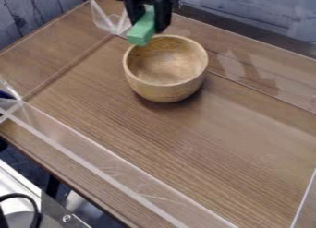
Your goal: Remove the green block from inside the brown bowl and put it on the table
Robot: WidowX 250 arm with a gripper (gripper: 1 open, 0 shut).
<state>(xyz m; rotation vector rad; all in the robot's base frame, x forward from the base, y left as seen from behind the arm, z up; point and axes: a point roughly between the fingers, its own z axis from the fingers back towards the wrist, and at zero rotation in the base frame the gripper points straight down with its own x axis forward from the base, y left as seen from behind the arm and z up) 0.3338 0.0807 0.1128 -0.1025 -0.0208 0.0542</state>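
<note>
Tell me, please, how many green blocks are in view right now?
1. The green block hangs in the gripper, above the far rim of the brown bowl; the bowl's visible interior holds none.

my end effector (pixel 146 30) hangs at the far edge of the scene, pointing down, with the block (pixel 143 30) between its fingers. the block is above the bowl's (pixel 165 69) far-left rim, partly over the rim and partly over the tabletop (pixel 186 149) behind it; whether it touches the rim i cannot tell. the bowl stands on the tabletop toward the far side, roughly centred left to right. low walls (pixel 50 130) run along the tabletop's edges, one near the block's left.
</note>
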